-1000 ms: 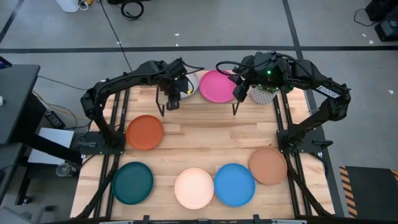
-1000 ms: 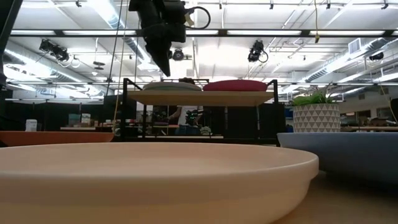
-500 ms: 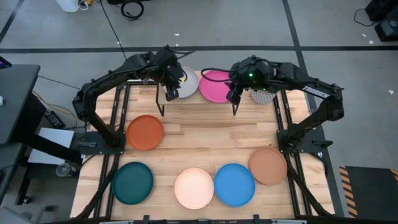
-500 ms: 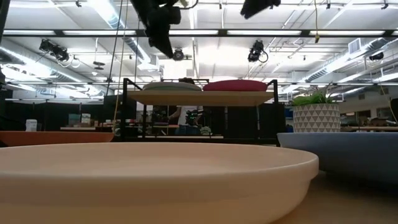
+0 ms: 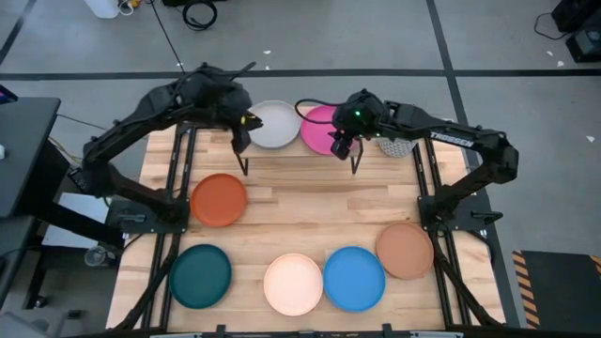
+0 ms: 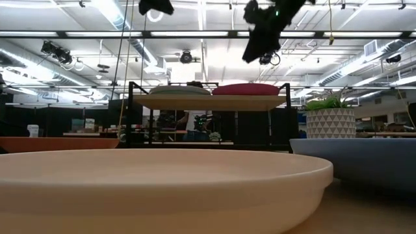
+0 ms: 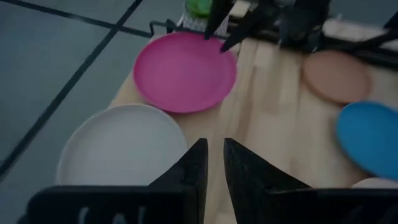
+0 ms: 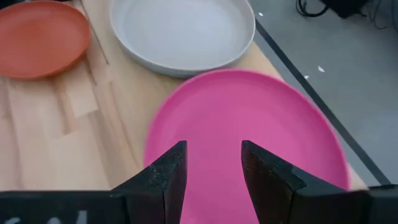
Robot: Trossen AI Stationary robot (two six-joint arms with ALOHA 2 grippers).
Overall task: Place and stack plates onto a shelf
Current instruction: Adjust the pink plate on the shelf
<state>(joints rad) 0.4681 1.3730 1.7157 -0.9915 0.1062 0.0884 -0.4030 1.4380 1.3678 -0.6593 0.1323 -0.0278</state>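
Dark and empty, the right pincer (image 5: 340, 148) hangs above the magenta plate (image 5: 322, 130) just right of centre in the upper part of the high view, its fingers (image 8: 163, 180) apart with a clear gap between them. In its own wrist view that plate (image 8: 249, 146) fills the space past the fingertips. The left pincer (image 5: 241, 141) sits in the upper middle-left of the high view, beside the left edge of the grey plate (image 5: 273, 124), gripping nothing; its fingers (image 7: 194, 167) stand close, with only a narrow slit between them.

The grey and magenta plates lie side by side on the shelf (image 6: 211, 102), a light wooden top on thin black legs, seen in the middle of the low view with the grey plate (image 6: 179, 90) on its left half and the magenta one (image 6: 246, 89) on its right. A potted plant (image 6: 331, 121) in a patterned white pot stands just right of the shelf.

On the slatted wooden worktop (image 5: 310, 208), the orange plate (image 5: 218, 199) lies at centre left. Along the lower edge of the high view sit the dark teal plate (image 5: 200, 275), the cream plate (image 5: 293, 284), the bright blue plate (image 5: 354, 278), and, slightly higher at right, the tan-brown plate (image 5: 405, 250). The cream plate (image 6: 156, 188) fills the foreground of the low view.
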